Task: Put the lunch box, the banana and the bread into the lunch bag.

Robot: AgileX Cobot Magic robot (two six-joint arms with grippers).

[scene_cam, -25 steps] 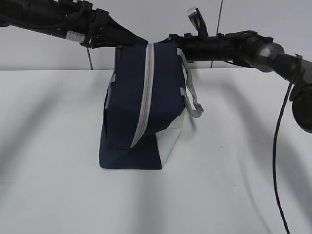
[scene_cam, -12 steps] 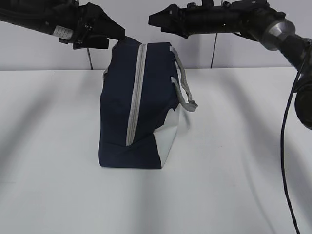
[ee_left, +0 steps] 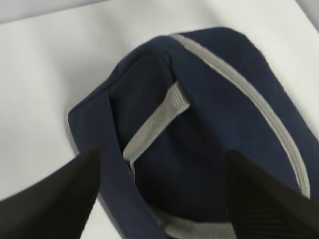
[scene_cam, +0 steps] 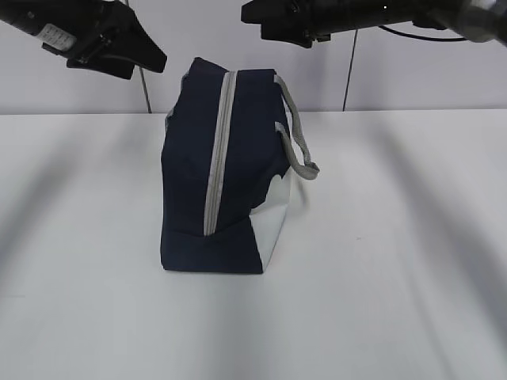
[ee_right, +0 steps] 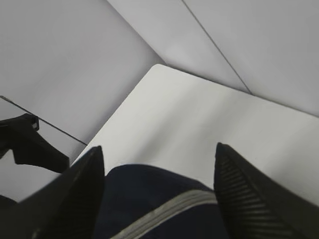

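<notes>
The lunch bag stands alone mid-table, zipper shut along its top, strap hanging off its right side. Bare tabletop lies all round it. Both grippers, left and right, hang above the bag, jaws apart, touching nothing.

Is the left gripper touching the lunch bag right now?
Apart. In the exterior view the left gripper hangs up and to the left of the lunch bag, with bare wall showing between its tip and the bag's top corner.
</notes>
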